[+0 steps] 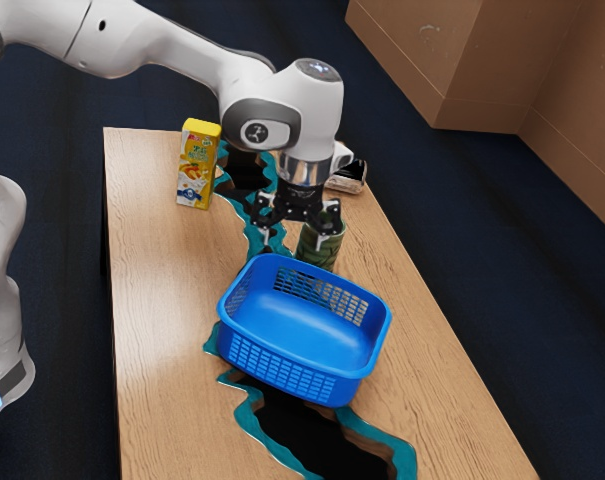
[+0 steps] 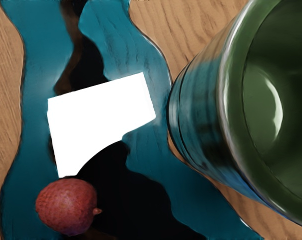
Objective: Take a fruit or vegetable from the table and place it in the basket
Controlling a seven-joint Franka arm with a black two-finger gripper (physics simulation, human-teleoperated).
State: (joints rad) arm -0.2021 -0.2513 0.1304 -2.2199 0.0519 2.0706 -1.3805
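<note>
gripper point(image 1: 293, 240): open, kinda hovering by the cup point(image 2: 198, 110)
fruit point(image 2: 66, 206): just chilling on the table point(image 1: 157, 300)
basket point(image 1: 307, 330): between the table's long edges

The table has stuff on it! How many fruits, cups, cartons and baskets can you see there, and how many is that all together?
Fruit: 1, the round red one
Cups: 1, the green cup
Cartons: 1, the yellow carton
Baskets: 1, the blue basket
Total: 4

Bright glints on green cup point(image 2: 196, 112)
</note>
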